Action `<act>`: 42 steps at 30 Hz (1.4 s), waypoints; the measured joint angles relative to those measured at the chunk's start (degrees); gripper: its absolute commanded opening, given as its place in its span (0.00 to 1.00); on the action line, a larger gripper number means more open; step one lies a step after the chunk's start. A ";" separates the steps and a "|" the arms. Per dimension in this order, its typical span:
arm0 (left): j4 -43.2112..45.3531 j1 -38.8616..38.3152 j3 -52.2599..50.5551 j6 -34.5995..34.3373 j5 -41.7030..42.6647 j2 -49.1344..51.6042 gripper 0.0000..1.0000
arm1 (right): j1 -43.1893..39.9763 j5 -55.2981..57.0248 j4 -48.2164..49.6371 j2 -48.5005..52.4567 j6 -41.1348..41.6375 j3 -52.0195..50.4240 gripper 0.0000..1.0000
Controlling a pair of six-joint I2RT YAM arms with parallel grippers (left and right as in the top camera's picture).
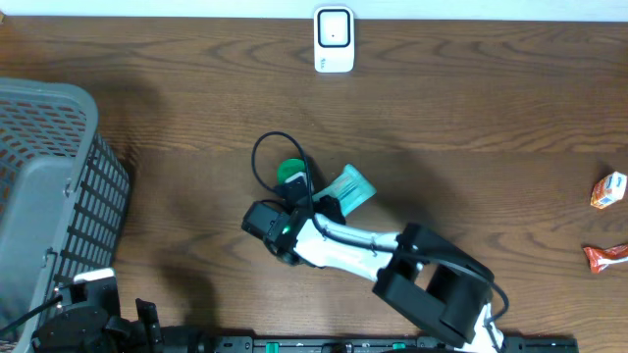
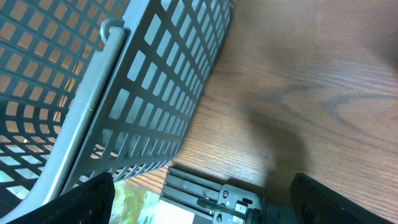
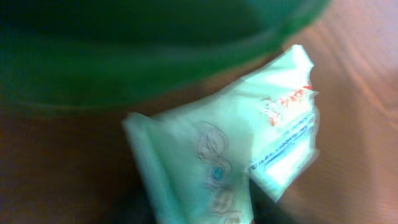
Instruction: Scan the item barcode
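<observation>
Down at the near edge, the left gripper (image 2: 202,184) is held high by the robot's base, its two dark fingers (image 2: 93,200) spread wide with nothing between them, fully released. Right beside it stands the grey mesh basket (image 1: 98,196), its slatted wall filling most of the left wrist view. Moving out onto the wooden table (image 1: 471,118), the right arm (image 1: 363,245) stretches from the near right corner towards the middle, and the right gripper (image 1: 316,196) comes down between two things: a mint-green packet (image 1: 353,188) on its right and a green round tub (image 1: 291,172) on its left. From the right wrist camera the packet lies close and large, printed side up, with the blurred green tub just beyond it, but the fingers themselves are only dark blurs at the bottom edge, so I cannot tell whether that claw is clenched, released, or gripping the packet. A black cable (image 1: 263,157) loops beside the tub. Well off to the right lie a small orange-and-white carton (image 1: 608,189) and a red wrapper (image 1: 605,257). At the far edge, well apart from the packet, stands the white scanner unit (image 1: 334,39).
</observation>
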 measured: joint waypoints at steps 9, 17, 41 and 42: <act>0.02 0.00 0.00 0.00 -0.02 0.00 0.90 | -4.76 -4.63 -15.37 -3.13 1.66 4.42 0.01; 0.02 0.00 0.00 0.00 0.00 0.00 0.90 | -15.50 -34.99 -11.72 -24.04 -11.15 11.52 0.01; 0.00 0.00 0.00 0.00 0.00 0.00 0.90 | -54.10 -101.39 1.79 -6.69 -35.74 -0.81 0.45; 0.04 0.00 0.00 0.00 -0.02 0.00 0.90 | -54.62 -100.54 0.98 -6.10 -36.15 -0.90 0.52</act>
